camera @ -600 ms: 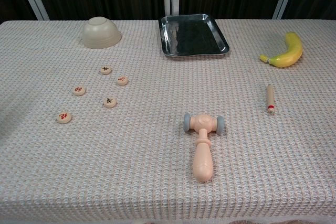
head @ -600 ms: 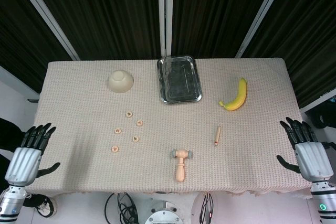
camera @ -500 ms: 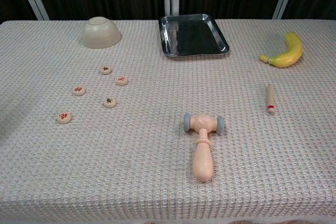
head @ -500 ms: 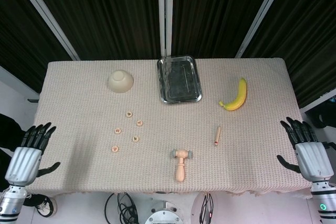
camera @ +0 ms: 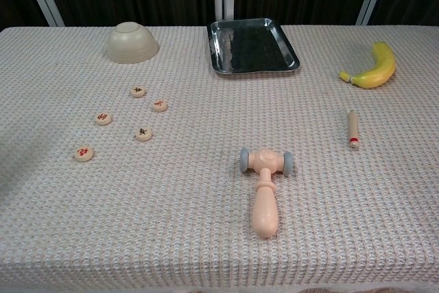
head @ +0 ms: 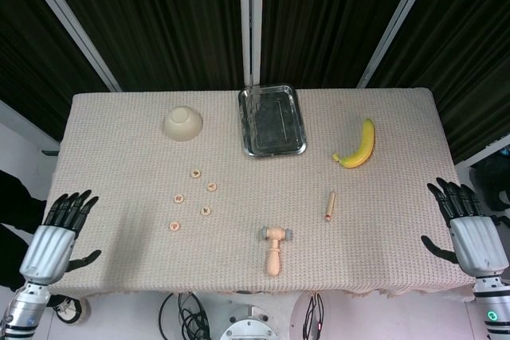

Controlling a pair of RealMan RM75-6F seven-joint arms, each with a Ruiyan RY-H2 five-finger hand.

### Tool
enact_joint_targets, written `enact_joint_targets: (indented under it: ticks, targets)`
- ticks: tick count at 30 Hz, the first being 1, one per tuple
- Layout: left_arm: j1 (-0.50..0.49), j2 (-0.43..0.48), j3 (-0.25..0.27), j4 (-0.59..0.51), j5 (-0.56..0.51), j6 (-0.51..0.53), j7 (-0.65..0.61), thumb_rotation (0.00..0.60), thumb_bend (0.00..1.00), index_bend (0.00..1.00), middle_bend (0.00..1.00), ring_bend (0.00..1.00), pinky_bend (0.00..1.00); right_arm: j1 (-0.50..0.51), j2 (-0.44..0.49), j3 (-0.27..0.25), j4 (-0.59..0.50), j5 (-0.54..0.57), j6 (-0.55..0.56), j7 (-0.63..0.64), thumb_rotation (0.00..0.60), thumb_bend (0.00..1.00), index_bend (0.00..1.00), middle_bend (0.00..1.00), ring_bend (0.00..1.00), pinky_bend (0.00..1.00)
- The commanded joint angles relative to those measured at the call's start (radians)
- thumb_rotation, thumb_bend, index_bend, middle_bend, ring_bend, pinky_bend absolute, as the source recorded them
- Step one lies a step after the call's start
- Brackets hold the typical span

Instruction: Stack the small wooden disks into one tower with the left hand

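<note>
Several small wooden disks lie flat and apart on the left half of the cloth-covered table [head: 119,141]: one disk [head: 196,173] farthest back, a disk [head: 212,187] to its right, a disk [head: 179,198], a disk [head: 206,211] and the nearest disk [head: 174,226]. The chest view shows them too, from the back disk [camera: 138,91] to the front disk [camera: 84,154]. None is stacked. My left hand [head: 54,232] hovers at the table's left front corner with fingers spread and nothing in it. At the right edge my right hand [head: 470,228] is likewise spread and empty.
An upturned cream bowl [head: 183,123] stands behind the disks. A metal tray [head: 272,121] sits at the back centre, a banana [head: 358,146] at the right. A small wooden stick [head: 330,205] and a toy wooden hammer [head: 274,248] lie near the front.
My left hand has shifted slightly right and toward the front edge. The right hand has stayed at the same height. The disks have not moved.
</note>
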Motion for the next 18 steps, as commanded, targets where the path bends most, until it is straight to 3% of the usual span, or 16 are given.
enact_joint_targets:
  ticks: [1, 11, 18]
  targets:
    - [-0.017, -0.011, 0.007, -0.009, 0.011, -0.03, 0.014, 0.6, 0.11, 0.08, 0.0, 0.0, 0.0, 0.004, -0.002, 0.001, 0.001, 0.004, -0.008, -0.004, 0.6, 0.15, 0.0, 0.0, 0.0, 0.0]
    - [-0.112, -0.109, 0.006, -0.005, 0.021, -0.179, 0.043, 0.6, 0.12, 0.1, 0.0, 0.0, 0.0, 0.007, -0.001, 0.009, 0.008, 0.032, -0.019, 0.01, 0.6, 0.15, 0.0, 0.0, 0.0, 0.0]
    - [-0.142, -0.182, 0.004, 0.04, -0.018, -0.242, 0.037, 0.6, 0.13, 0.2, 0.0, 0.0, 0.0, 0.004, 0.003, 0.005, 0.006, 0.025, -0.017, 0.015, 0.6, 0.15, 0.0, 0.0, 0.0, 0.0]
